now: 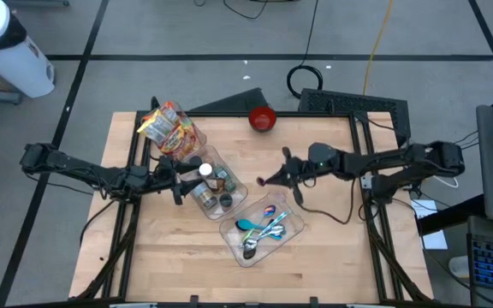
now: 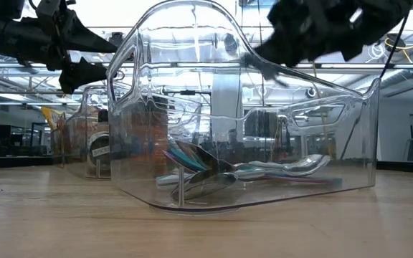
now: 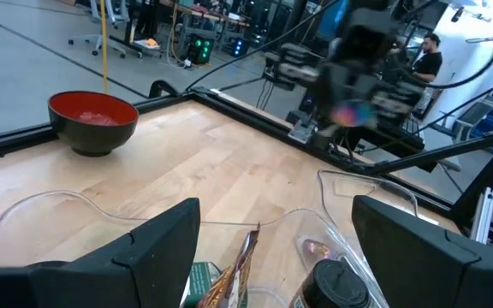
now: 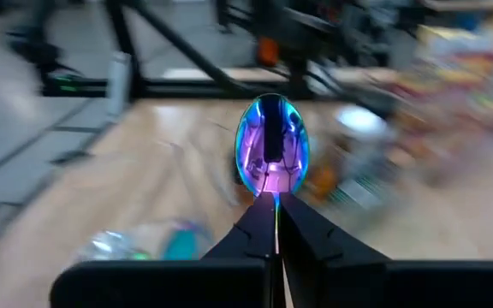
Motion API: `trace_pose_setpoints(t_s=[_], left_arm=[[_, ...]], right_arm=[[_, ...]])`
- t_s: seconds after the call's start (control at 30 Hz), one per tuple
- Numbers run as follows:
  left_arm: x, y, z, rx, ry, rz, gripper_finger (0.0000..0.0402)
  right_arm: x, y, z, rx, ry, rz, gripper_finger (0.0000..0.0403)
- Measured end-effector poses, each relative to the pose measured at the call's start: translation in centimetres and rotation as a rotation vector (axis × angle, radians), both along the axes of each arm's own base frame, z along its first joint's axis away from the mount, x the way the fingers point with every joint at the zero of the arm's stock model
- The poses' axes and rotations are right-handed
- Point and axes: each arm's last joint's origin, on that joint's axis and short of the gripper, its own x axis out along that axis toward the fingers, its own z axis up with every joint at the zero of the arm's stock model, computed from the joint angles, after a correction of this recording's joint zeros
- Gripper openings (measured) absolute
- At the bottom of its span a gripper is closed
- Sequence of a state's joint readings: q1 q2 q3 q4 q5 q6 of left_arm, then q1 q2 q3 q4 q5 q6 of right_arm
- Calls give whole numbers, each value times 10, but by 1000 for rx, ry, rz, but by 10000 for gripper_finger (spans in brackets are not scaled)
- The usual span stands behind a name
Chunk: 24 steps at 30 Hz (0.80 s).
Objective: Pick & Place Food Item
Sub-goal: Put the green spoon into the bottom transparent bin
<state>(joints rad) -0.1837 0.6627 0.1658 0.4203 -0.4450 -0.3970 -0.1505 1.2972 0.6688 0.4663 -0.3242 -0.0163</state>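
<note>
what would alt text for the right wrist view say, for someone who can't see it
The right gripper is shut on the handle of an iridescent purple-blue spoon, its bowl facing the camera above the wooden table. The background is blurred.

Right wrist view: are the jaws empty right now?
No. The right gripper has its jaws shut on the handle of an iridescent spoon, whose bowl sticks out ahead of them.
</note>
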Motion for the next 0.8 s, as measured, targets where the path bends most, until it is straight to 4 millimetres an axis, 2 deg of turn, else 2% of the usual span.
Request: trace_pose_setpoints(t_s=[0.17,0.3,0.5,0.67,0.8], left_arm=[[0,0,0,0,0,0,312],[0,0,0,0,0,0,312],[0,0,0,0,0,0,312],[0,0,0,0,0,0,312],[0,0,0,0,0,0,312]], right_arm=[[11,33,9,5,-25,141,0],[19,57,0,34,13,220,0],[24,94,-26,63,115,331,0],[24,115,-43,66,184,387,13],[22,123,-46,64,204,332,44]])
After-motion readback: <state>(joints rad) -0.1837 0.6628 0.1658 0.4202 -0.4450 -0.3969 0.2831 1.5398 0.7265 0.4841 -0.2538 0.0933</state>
